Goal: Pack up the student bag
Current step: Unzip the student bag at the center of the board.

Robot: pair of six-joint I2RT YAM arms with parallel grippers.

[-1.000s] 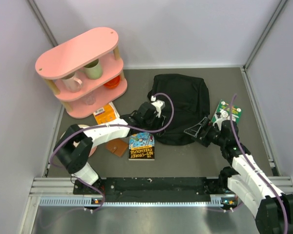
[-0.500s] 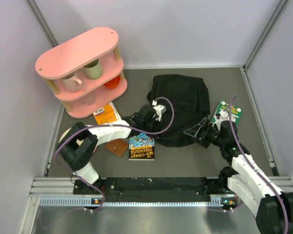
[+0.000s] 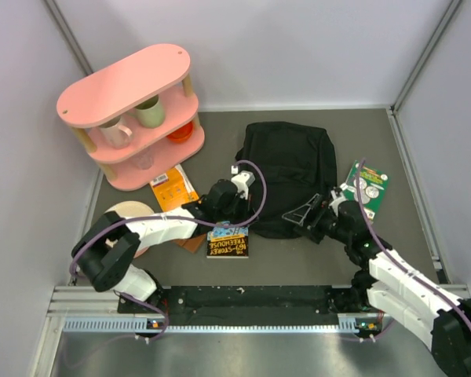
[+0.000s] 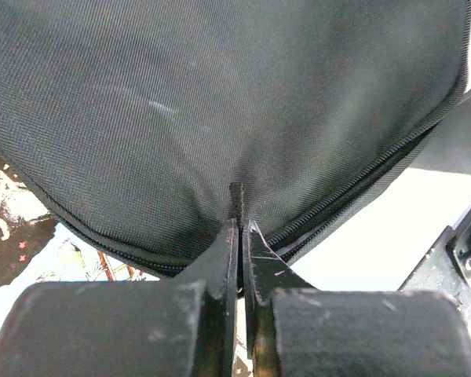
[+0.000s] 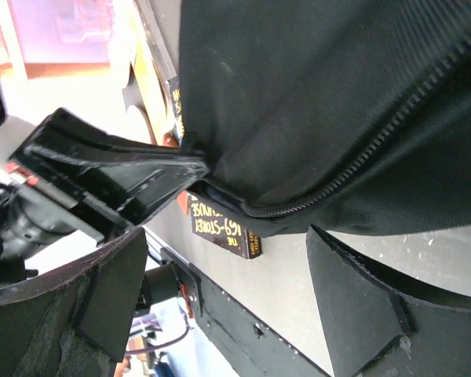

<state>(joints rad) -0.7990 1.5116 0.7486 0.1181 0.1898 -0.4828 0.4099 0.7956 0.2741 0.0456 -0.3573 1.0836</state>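
Student bag (image 3: 290,165) is lying flat on the grey bench (image 3: 298,263), zip edge facing the arms, and it looks floppy and mostly flat.

Left gripper (image 3: 251,210) is at the bag's near-left edge. In the wrist view its fingers (image 4: 220,259) are pressed together on a little dark bit right at the seam of the bag (image 4: 220,102). It could be a fold of fabric or a tab, I honestly can't tell which. The cloth puckers up towards the pinch, and the zip runs just under it.

Right gripper (image 3: 310,209) is at the bag's near-right edge with its fingers (image 5: 369,290) wide apart and nothing between them. The bag's (image 5: 322,94) zipped rim sits just in front of them. The same view shows the left gripper (image 5: 173,169) clamped on the bag's edge.

Other stuff around the bag:
- A colourful treehouse book (image 3: 228,240) lies just off its near-left corner, tucked partly under the left arm.
- An orange book (image 3: 173,185) lies a bit further left.
- A brown flat thing (image 3: 190,242) is peeking out beside the treehouse book.
- A green book (image 3: 369,185) lies just to the bag's right.
- A pink shelf (image 3: 125,82) stands well off to the far left, with a green mug (image 3: 151,112) and a pale mug (image 3: 115,132) on it.
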